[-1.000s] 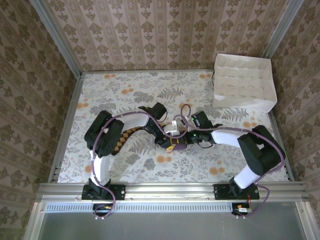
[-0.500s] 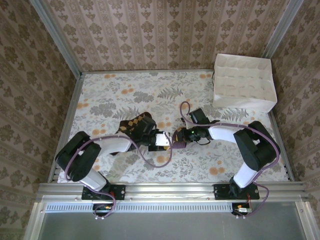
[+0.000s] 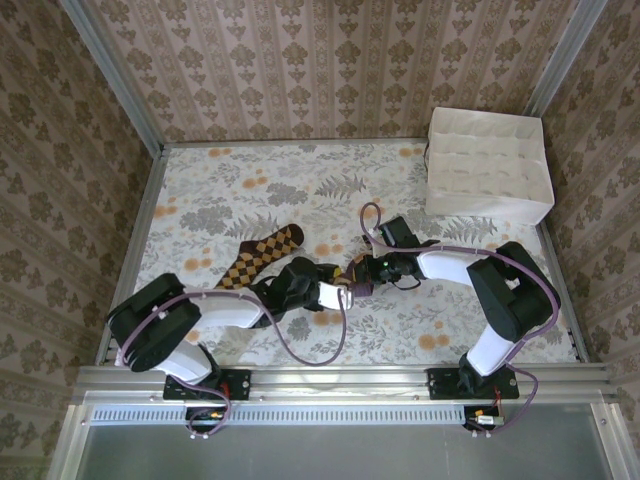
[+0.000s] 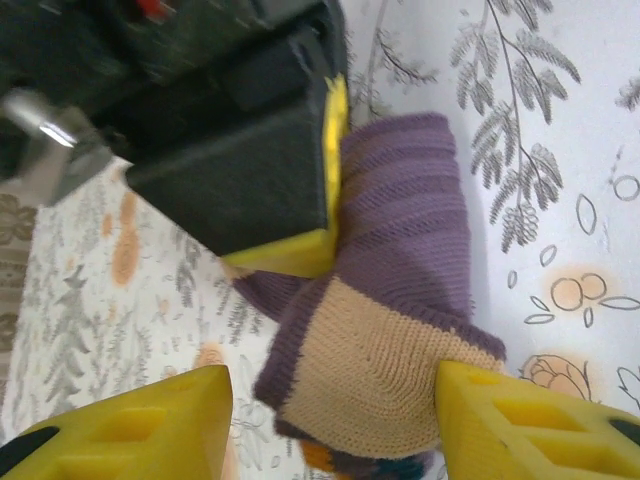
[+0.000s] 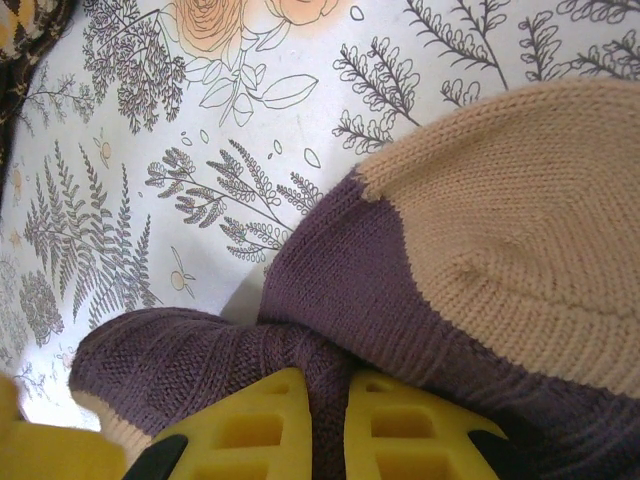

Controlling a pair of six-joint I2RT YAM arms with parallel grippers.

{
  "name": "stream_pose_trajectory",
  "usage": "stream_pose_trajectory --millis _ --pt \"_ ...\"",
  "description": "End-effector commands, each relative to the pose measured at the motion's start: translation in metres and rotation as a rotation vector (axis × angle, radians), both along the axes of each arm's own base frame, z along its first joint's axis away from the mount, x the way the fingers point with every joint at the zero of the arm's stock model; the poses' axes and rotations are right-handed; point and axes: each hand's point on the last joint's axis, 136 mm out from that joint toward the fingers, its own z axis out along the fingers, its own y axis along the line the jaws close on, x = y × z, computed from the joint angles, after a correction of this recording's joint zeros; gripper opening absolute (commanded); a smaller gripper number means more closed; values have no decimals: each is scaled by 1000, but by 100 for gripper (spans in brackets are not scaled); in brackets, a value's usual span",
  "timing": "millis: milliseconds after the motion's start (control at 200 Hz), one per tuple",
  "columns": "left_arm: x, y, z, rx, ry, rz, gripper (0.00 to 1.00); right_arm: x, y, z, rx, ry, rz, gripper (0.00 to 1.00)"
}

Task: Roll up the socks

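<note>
Left arm is lifting a little compared with a second ago, when it was lying across the brown checked sock [image 3: 262,255]. That sock is now lying uncovered. Right arm is sitting where it was half a second ago.

My left fingers [image 3: 343,296] are standing open, spread wide either side of the tan end of the purple sock [image 4: 400,230]. In the left wrist view the tan patch is sitting between the two yellow tips. One tip is lying right at the fabric edge, and I can't tell if it is touching.

My right fingers [image 3: 362,272] are clamping closed on a purple fold of the same sock. The right wrist view is showing the pads nearly meeting with fabric pinched between them.

Purple sock is lying partly folded on the table [image 3: 250,190], about centre, between my two sets of fingers. Brown sock is lying flat and stretched out on a diagonal, left of centre, apart from the purple one.

White compartment box [image 3: 488,165] is sitting at the far right corner, well apart from both socks.
</note>
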Motion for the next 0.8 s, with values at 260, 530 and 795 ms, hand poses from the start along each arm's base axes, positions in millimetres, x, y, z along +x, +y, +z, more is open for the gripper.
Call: stream_pose_trajectory --millis 260,530,795 --pt "-17 7 15 -20 147 -31 56 -37 -54 -62 -281 181 -80 0" --pt "1 -16 -9 -12 152 -30 59 -38 -54 -63 -281 191 -76 0" --pt "11 -17 -31 38 203 -54 51 -39 -51 -58 -272 202 -66 0"
